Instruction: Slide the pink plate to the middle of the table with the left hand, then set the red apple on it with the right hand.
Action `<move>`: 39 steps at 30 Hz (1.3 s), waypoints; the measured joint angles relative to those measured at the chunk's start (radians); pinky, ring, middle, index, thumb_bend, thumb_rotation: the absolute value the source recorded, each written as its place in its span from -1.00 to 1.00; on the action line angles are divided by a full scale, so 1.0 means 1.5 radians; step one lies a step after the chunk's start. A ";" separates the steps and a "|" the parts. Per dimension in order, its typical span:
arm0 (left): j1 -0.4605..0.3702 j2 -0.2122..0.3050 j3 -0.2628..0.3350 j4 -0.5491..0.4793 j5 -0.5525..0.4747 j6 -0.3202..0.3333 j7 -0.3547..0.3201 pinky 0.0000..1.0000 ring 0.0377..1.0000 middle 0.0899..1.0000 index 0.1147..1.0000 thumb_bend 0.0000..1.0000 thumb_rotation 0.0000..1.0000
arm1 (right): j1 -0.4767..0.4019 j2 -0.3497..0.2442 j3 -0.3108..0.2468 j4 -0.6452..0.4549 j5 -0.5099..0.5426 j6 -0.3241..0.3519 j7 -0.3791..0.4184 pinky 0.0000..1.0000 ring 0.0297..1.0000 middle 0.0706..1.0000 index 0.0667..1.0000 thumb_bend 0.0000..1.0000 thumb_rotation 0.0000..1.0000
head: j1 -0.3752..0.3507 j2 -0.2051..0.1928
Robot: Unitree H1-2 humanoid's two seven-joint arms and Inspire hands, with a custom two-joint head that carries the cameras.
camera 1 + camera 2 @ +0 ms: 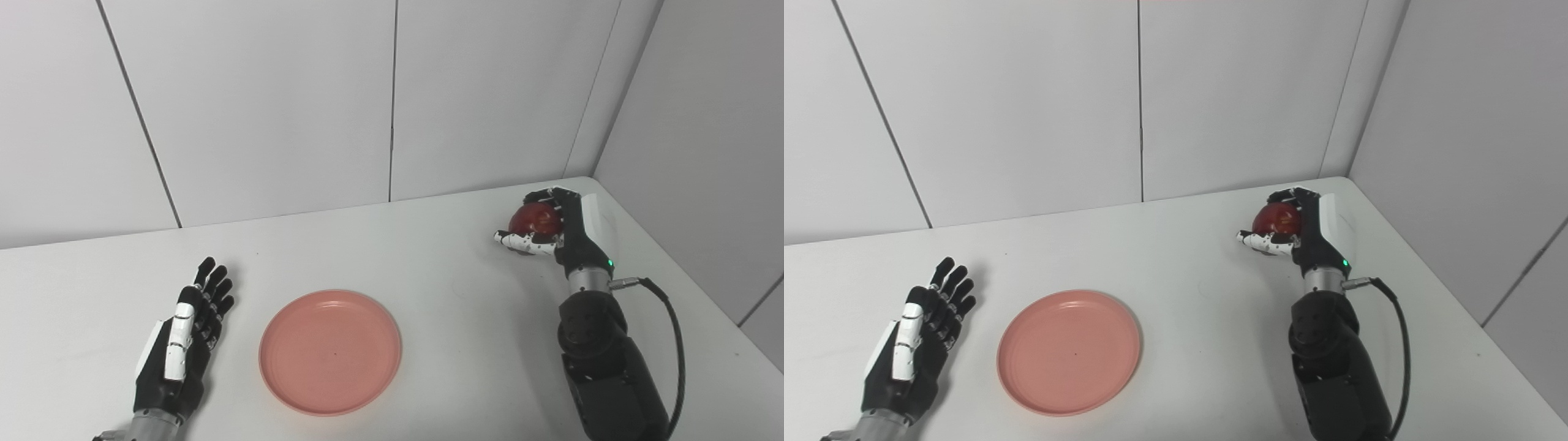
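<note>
Near the far right corner of the white bench, the right hand is gripping the red apple, fingers clamped around it. Well apart, the pink plate is lying empty toward the bench's middle, while the left hand is resting just beside it, fingers spread apart, holding nothing.

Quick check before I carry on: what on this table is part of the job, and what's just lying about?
Job:
plate, empty
apple, in right hand
left hand, open beside plate

Lying about:
nothing loose; only the right arm's cable
</note>
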 measured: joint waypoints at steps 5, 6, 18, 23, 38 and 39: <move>0.000 -0.001 -0.002 0.000 0.000 0.000 0.000 1.00 1.00 1.00 1.00 0.25 1.00 | 0.003 0.020 0.039 -0.010 0.002 -0.024 -0.006 -0.27 -0.25 -0.09 0.03 0.01 -1.00 | 0.003 0.000; 0.000 -0.001 -0.003 0.000 0.000 0.000 0.000 1.00 1.00 1.00 1.00 0.26 1.00 | 0.004 0.026 0.047 -0.015 0.002 -0.024 -0.006 -0.26 -0.25 -0.08 0.02 0.02 -1.00 | 0.005 0.000; 0.002 -0.004 -0.008 -0.001 0.003 0.000 0.001 1.00 1.00 1.00 1.00 0.27 1.00 | 0.007 0.046 0.124 -0.023 0.000 -0.029 0.004 -0.31 -0.27 -0.12 0.03 0.01 -1.00 | 0.027 -0.003; 0.002 -0.006 -0.011 -0.001 0.003 0.000 0.001 1.00 1.00 1.00 1.00 0.24 1.00 | 0.018 0.047 0.156 -0.023 0.000 -0.046 0.011 -0.29 -0.25 -0.11 0.03 0.02 -1.00 | 0.043 -0.005; 0.004 -0.031 -0.028 -0.025 0.032 0.000 0.020 1.00 1.00 1.00 1.00 0.22 1.00 | 0.038 0.052 0.193 -0.042 0.011 -0.073 0.056 -0.43 -0.30 -0.13 0.04 0.01 -1.00 | 0.134 -0.005; 0.005 -0.032 -0.028 -0.025 0.033 0.000 0.022 1.00 1.00 1.00 1.00 0.22 1.00 | 0.040 0.052 0.195 -0.044 0.011 -0.073 0.060 -0.41 -0.29 -0.12 0.04 0.01 -1.00 | 0.148 -0.006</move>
